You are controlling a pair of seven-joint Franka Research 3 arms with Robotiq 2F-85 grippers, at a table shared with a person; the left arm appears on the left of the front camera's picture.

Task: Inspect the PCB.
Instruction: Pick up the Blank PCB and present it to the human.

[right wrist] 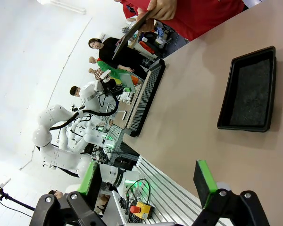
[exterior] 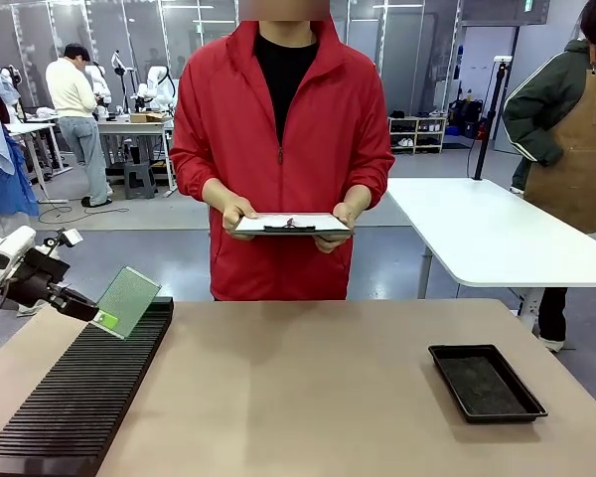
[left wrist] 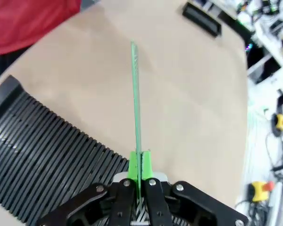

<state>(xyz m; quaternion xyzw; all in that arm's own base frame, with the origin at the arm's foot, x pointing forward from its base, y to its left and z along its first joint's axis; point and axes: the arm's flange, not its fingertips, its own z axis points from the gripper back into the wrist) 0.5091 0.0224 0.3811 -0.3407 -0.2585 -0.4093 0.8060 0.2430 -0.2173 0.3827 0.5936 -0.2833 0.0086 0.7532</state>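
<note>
The PCB is gripped at its lower edge in the left end effector, whose bright green pads are clenched on the board itself. The board is held tilted in the air at the left of the desk, just above the far end of the black slotted rack. Its paler, finely patterned face is turned towards the near side and to the right. In the left wrist view the board is seen edge-on, running straight out from between the fingers.

The step in hand is judged to be the presentation of the board for checking. It is best done with the grip kept firm on the edge alone, so that the faces are left uncovered. The board should be lifted clear of the rack's slots before any turn is made, and turned slowly so that each face can be looked over in full. Care is called for because the board is thin and held at one edge only.

The right end effector is released, with its jaws wide apart over the near right of the desk. The shallow black tray lies there with nothing in it.

At the far side a clipboard with white paper is held in both of a person's hands. No writing on it can be read, and no brand or label can be made out on the board, rack or tray.
</note>
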